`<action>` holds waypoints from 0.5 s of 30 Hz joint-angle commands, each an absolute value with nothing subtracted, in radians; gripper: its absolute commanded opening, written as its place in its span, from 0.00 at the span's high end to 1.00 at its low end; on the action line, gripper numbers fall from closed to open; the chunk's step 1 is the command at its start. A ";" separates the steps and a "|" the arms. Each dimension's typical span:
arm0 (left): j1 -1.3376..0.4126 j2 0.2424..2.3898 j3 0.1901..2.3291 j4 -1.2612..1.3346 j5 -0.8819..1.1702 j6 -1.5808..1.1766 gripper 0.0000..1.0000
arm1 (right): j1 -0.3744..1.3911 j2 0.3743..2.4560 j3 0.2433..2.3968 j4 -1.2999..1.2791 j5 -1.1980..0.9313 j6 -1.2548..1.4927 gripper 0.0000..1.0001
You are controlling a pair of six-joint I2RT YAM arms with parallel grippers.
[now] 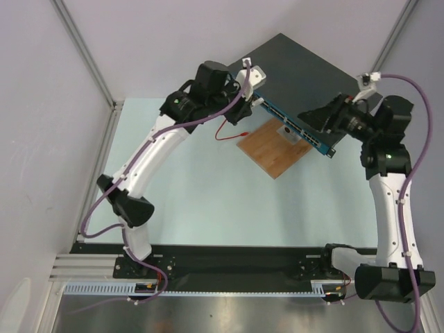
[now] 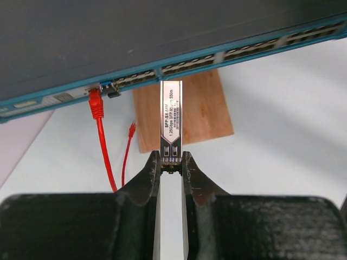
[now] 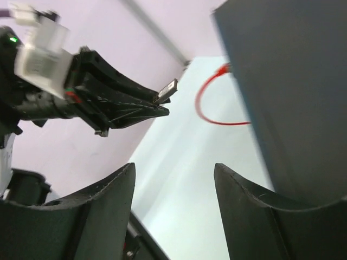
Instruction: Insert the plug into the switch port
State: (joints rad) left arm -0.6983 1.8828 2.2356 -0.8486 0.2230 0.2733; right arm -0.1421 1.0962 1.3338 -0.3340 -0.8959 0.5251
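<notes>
I read the switch (image 2: 108,32) top as dark-grey matt metal, smooth, with the front face painted teal and a slight sheen. Board (image 2: 200,108) — bare brown wood, fine grain, matt. Cable (image 2: 105,154) has a red plastic jacket, a bit glossy; plug (image 2: 96,104) boot is the same red, rubbery-looking. Module (image 2: 172,116) is silvery metal with a white printed label. Left gripper (image 2: 172,162) and right gripper (image 3: 173,168) — black matt plastic, faintly scuffed. Table (image 1: 208,201) pale, smooth, matt.
</notes>
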 commanded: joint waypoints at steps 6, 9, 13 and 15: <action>-0.739 1.698 2.148 -0.805 0.314 0.293 1.00 | 0.093 1.212 1.365 -0.029 -0.819 0.718 0.34; -0.752 1.689 2.132 -0.799 0.310 0.290 1.00 | 0.132 1.245 1.387 0.043 -0.841 0.755 0.32; -0.755 1.684 2.122 -0.795 0.316 0.284 0.99 | 0.182 1.262 1.385 0.067 -0.873 0.761 0.31; -0.756 1.681 2.111 -0.792 0.316 0.282 1.00 | 0.205 1.261 1.367 0.081 -0.879 0.765 0.30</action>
State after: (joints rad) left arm -0.7509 1.7016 2.1189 -0.8261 0.2939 0.2733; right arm 0.1764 1.2697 1.3373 -0.0219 -0.8509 0.7349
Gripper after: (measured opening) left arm 0.158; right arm 0.694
